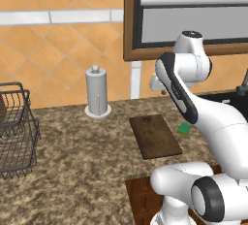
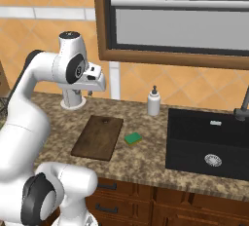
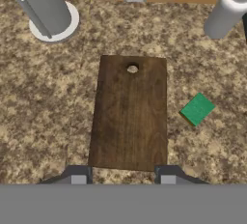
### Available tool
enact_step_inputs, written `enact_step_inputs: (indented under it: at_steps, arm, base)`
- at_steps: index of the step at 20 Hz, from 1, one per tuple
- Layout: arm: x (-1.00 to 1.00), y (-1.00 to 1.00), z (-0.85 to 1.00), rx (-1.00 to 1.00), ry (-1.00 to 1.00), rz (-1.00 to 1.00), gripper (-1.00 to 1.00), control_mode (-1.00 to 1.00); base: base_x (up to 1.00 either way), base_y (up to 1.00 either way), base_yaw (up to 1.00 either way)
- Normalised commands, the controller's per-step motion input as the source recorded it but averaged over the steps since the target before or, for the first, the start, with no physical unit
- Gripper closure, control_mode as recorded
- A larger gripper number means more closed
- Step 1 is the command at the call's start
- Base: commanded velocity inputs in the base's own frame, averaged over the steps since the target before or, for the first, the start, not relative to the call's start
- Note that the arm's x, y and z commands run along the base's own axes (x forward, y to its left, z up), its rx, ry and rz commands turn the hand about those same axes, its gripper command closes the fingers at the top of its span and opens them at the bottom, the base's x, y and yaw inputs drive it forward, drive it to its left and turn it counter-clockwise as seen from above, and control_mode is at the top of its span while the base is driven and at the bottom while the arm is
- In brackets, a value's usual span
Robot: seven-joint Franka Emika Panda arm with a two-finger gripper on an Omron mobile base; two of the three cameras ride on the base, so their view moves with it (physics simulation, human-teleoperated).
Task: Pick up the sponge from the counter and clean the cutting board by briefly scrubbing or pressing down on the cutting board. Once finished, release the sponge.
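Nothing of the task looks done yet: we see the sponge (image 3: 197, 108) lying untouched on the counter (image 3: 48, 121), just beside the cutting board (image 3: 130, 114). Our gripper (image 3: 123, 174) hangs high above the board, jaws seemingly wide open and empty, though barely visible. Grasping, scrubbing and release all remain.

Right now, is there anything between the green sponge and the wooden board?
No. Just bare speckled counter separates the sponge from the cutting board, clearest in the hand view.
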Motion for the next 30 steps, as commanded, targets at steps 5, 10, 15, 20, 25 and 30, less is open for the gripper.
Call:
enact_step_inputs:
  at_steps: [5,10,15,20,25,30]
  arm:
    - [-0.18,-0.05,-0.1,0.0,0.01,0.0,-1.0,-1.0]
    - [-0.56,-0.37,-0.34,0.0,0.03,-0.04,-1.0,-1.0]
    - [-0.02,-0.63,-0.55,0.0,0.11,-0.14,-1.0,-1.0]
    - [0.63,-0.55,-0.44,0.01,0.37,-0.26,-1.0,-1.0]
    - [0.43,-0.53,-0.32,0.03,0.24,-0.28,-1.0,-1.0]
    - [0.59,-0.51,-0.33,0.02,0.31,-0.28,-1.0,-1.0]
  base:
    - [0.0,0.0,0.0]
    - [0.0,0.0,0.0]
    - [0.0,0.0,0.0]
    - [0.0,0.0,0.0]
    - [0.0,0.0,0.0]
    - [0.0,0.0,0.0]
